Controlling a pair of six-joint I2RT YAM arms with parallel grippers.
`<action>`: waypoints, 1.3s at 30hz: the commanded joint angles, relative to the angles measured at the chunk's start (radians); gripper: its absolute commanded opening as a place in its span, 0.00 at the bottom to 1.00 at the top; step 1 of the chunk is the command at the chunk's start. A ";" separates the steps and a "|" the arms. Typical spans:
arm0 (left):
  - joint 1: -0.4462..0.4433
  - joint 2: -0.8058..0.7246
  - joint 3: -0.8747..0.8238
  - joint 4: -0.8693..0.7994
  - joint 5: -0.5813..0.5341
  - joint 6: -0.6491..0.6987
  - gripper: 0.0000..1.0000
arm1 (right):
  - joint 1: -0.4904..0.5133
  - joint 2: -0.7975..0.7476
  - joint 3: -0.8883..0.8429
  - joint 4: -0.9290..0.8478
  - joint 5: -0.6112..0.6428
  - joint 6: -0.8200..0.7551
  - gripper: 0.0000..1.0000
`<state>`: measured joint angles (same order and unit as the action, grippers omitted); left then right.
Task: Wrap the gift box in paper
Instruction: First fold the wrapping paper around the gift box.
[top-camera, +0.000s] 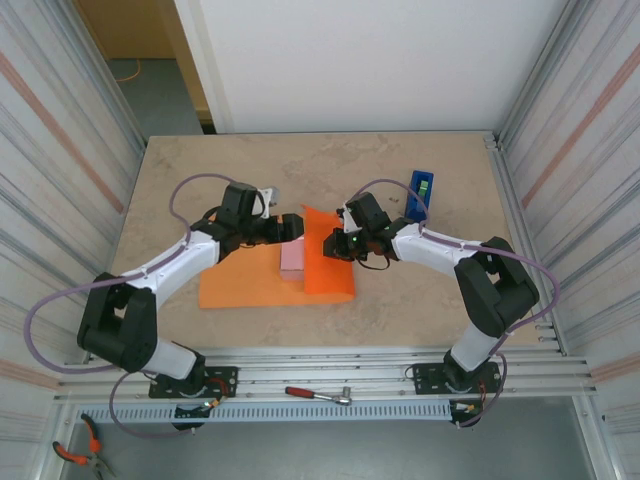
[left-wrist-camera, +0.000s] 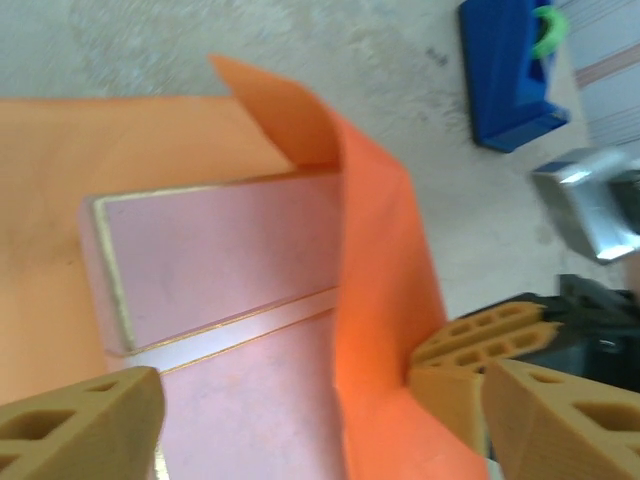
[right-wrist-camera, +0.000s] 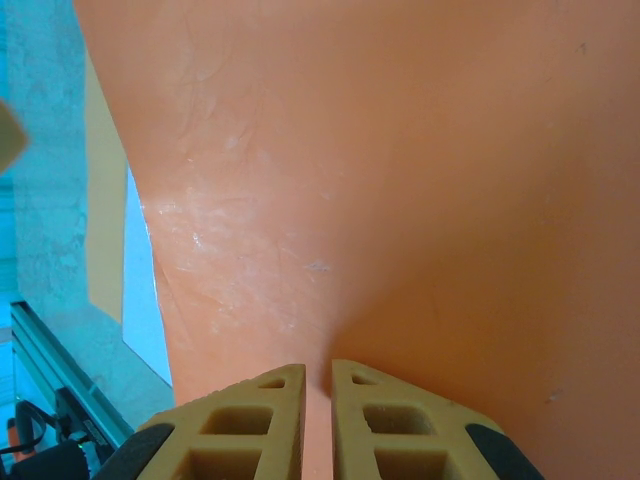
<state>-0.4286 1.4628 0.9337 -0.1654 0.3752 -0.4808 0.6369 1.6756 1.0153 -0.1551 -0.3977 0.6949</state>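
The wrapping is showing as barely begun: the gift box (top-camera: 292, 260) is sitting near the middle of the top view on the paper (top-camera: 240, 285). The sheet's left part is lying spread on the table (top-camera: 200, 180), while its right part is standing up as a flap against the box's right side, not yet laid over the lid. The right gripper (right-wrist-camera: 318, 385) is pressing against that flap, its ribbed tan fingers slightly apart with none of the thin sheet between them. The left gripper (top-camera: 297, 228) is hovering just over the box with fingers spread wide, gripping nothing. By my judgement, covering the top, folding the ends and fastening are all remaining; a blue tape dispenser (top-camera: 421, 193) is waiting at upper right. The box is looking like matte pale pink card, sharp-cornered with a fine gilt line; the paper is bright orange, thin, bending in soft curves and showing faint scuffs.
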 joint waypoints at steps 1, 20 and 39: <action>-0.021 0.022 -0.006 -0.002 -0.048 0.006 0.88 | 0.012 0.015 -0.017 0.003 -0.005 -0.025 0.15; -0.113 0.130 -0.015 -0.031 -0.280 0.049 0.99 | 0.020 0.027 -0.017 0.009 -0.009 -0.017 0.14; -0.102 -0.020 -0.010 -0.046 -0.300 0.103 0.99 | 0.020 0.050 -0.003 0.003 -0.013 -0.013 0.13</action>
<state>-0.5495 1.4746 0.9028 -0.1616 0.1028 -0.4168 0.6487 1.6882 1.0145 -0.1299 -0.3988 0.6952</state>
